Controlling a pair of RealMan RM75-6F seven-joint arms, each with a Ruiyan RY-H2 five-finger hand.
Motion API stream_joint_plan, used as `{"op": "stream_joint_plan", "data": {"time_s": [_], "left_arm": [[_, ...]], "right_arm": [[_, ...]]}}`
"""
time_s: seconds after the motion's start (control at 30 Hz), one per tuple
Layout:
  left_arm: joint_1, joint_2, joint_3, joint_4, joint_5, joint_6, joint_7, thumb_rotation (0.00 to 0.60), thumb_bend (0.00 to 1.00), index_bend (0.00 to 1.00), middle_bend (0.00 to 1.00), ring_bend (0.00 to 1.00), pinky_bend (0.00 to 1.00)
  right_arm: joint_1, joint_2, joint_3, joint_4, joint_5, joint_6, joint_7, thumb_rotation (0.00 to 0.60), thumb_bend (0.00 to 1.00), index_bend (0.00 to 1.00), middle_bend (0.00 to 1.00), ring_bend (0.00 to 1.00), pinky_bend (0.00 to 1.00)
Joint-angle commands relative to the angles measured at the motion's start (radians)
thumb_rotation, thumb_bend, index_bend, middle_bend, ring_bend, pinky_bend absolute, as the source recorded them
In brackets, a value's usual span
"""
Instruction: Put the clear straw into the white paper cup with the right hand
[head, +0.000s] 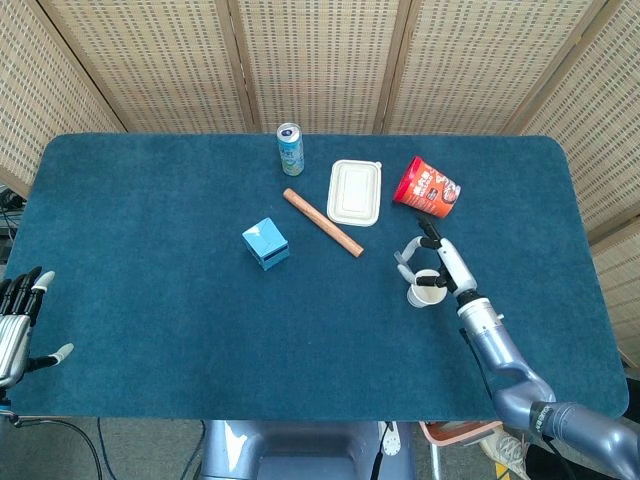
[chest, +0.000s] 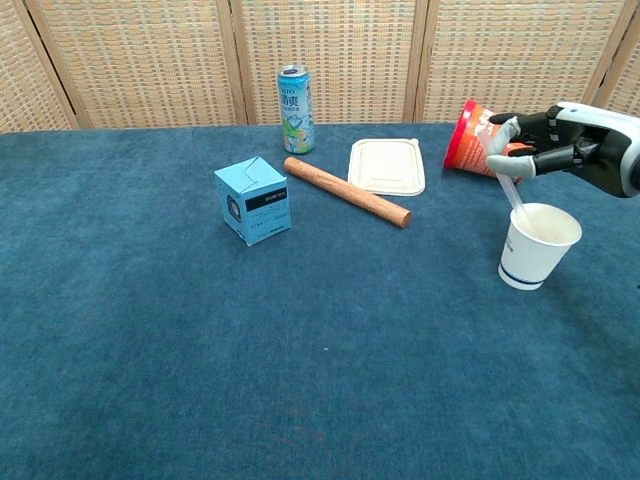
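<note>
Pinching the clear straw (chest: 514, 192), seemingly, the right hand (chest: 560, 145) dips it into the white paper cup (chest: 534, 245).

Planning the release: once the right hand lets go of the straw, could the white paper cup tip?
Possibly. The white paper cup looks light and seemingly empty, narrower at its base. The clear straw leans on its rim, held by the right hand, so sideways pull could topple it.

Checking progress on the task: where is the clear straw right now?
In the chest view, the clear straw is at far right, its lower end inside the white paper cup, its top in the right robot hand, beside the tipped red cup.
</note>
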Motion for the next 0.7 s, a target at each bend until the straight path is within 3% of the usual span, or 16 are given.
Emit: {"op": "stream_joint_plan", "data": {"time_s": [0.03, 0.33, 0.47, 0.6, 0.7], "left_arm": [[0.000, 0.000, 0.000, 0.000, 0.000, 0.000, -0.001, 0.600, 0.06, 0.00, 0.00, 0.00, 0.00], [-0.001, 0.002, 0.001, 0.001, 0.003, -0.001, -0.005, 0.600, 0.06, 0.00, 0.00, 0.00, 0.00], [-0.001, 0.004, 0.001, 0.001, 0.005, 0.000, -0.009, 0.600, 0.06, 0.00, 0.00, 0.00, 0.00], [0.004, 0.007, 0.003, -0.001, 0.011, 0.010, -0.015, 0.600, 0.06, 0.00, 0.00, 0.00, 0.00], [0.008, 0.008, 0.003, -0.001, 0.015, 0.018, -0.018, 0.600, 0.06, 0.00, 0.00, 0.00, 0.00]], "right_arm": [[0.003, 0.008, -0.009, -0.003, -0.013, -0.001, 0.011, 0.600, 0.26, 0.40, 0.00, 0.00, 0.00], [-0.011, 0.053, -0.017, -0.054, -0.036, 0.046, -0.002, 0.600, 0.16, 0.27, 0.00, 0.00, 0.00], [-0.039, 0.143, -0.037, -0.144, -0.069, 0.086, -0.061, 0.600, 0.09, 0.16, 0.00, 0.00, 0.00], [-0.084, 0.276, -0.092, -0.247, -0.121, 0.118, -0.172, 0.600, 0.00, 0.01, 0.00, 0.00, 0.00], [-0.129, 0.342, -0.133, -0.290, -0.159, 0.174, -0.280, 0.600, 0.00, 0.00, 0.00, 0.00, 0.00]]}}
